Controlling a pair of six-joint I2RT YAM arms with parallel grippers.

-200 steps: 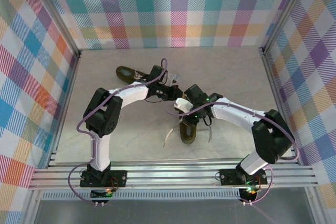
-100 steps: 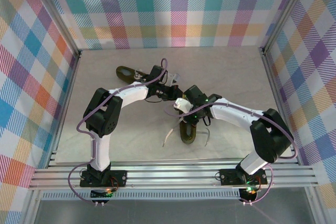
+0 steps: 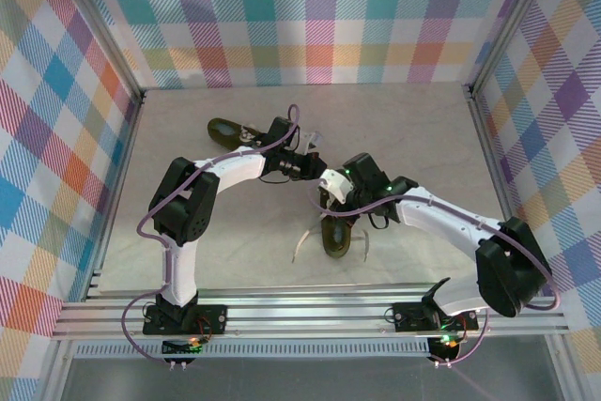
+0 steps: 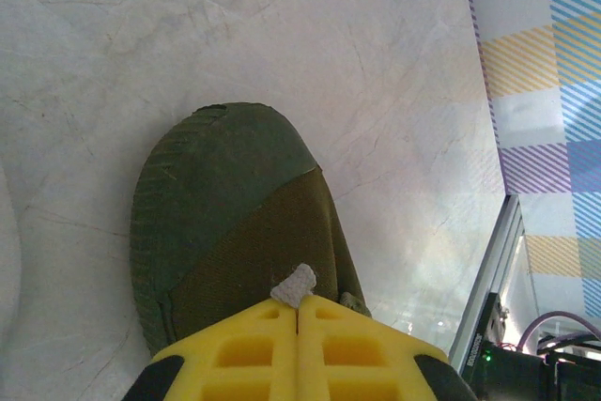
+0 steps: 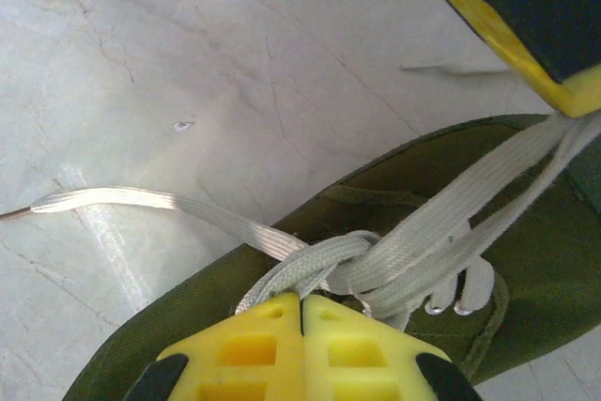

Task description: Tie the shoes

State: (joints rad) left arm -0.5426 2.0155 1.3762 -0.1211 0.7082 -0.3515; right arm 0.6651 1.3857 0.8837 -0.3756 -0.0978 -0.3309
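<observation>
The dark green cloth shoe (image 5: 526, 260) lies in the middle of the pale stone-look table (image 3: 423, 138). Its twin (image 3: 225, 129) sits far back on the left. The left gripper (image 4: 298, 302) is pressed together on a bit of the cream flat lace (image 5: 423, 232). The right gripper (image 5: 301, 300) pinches that lace by the knot. If they pull too hard, the lace may slip out. The light shoe may also slide, because the table looks smooth. Bright checked walls (image 3: 319, 16) stand all round.
</observation>
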